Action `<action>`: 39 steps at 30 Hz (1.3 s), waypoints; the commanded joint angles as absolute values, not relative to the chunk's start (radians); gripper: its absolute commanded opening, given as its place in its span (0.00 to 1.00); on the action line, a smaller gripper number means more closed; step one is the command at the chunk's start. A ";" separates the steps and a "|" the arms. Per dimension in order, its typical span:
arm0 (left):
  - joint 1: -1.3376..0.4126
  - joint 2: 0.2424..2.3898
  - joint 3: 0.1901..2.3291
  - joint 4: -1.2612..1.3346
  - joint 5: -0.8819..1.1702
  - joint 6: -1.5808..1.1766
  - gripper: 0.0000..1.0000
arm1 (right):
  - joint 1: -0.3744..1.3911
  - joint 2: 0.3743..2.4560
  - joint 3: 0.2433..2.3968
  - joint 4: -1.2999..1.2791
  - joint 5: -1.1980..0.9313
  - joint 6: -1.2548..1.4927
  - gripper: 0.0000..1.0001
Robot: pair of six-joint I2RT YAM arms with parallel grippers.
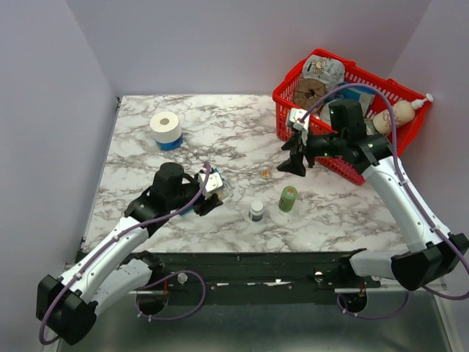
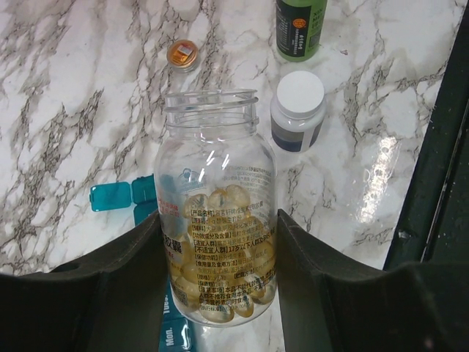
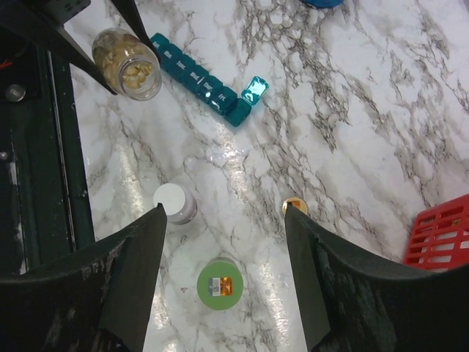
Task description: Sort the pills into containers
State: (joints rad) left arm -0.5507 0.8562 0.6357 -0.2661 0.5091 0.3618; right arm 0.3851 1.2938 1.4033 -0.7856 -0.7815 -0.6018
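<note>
Clamping the uncapped clear bottle (image 2: 218,183) of yellowish pills (image 2: 220,290), the left gripper (image 2: 220,238) is placed at one end of the blue pill organiser (image 3: 196,75), whose row runs toward an open lid (image 3: 254,89); right gripper (image 3: 225,213) wide, empty, farther.

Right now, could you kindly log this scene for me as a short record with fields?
left gripper: shut on the small clear plastic bottle
bottle contents: yellowish-brown pills, bottle uncapped
right gripper: open, empty, above the marble table
round tan cap: lying on the table, apart from the bottle
long blue plastic pill organiser: one end lid open
others: green bottle, white-capped bottle, both upright
</note>
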 commanded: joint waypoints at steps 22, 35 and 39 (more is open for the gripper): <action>-0.618 0.857 0.853 -0.624 0.124 0.460 0.00 | 0.235 1.158 1.207 -0.607 -1.009 -0.508 0.79; -0.674 1.103 1.103 -0.949 0.012 0.287 0.00 | 0.225 1.163 1.164 -0.578 -1.049 -0.499 0.79; -0.677 1.053 1.088 -0.849 0.115 0.270 0.00 | 0.225 1.166 1.164 -0.578 -1.048 -0.499 0.79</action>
State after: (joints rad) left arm -0.6609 1.1061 1.0912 -0.8848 0.1131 0.2844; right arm 0.2314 1.1683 1.1728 -0.6121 -1.0023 -0.5041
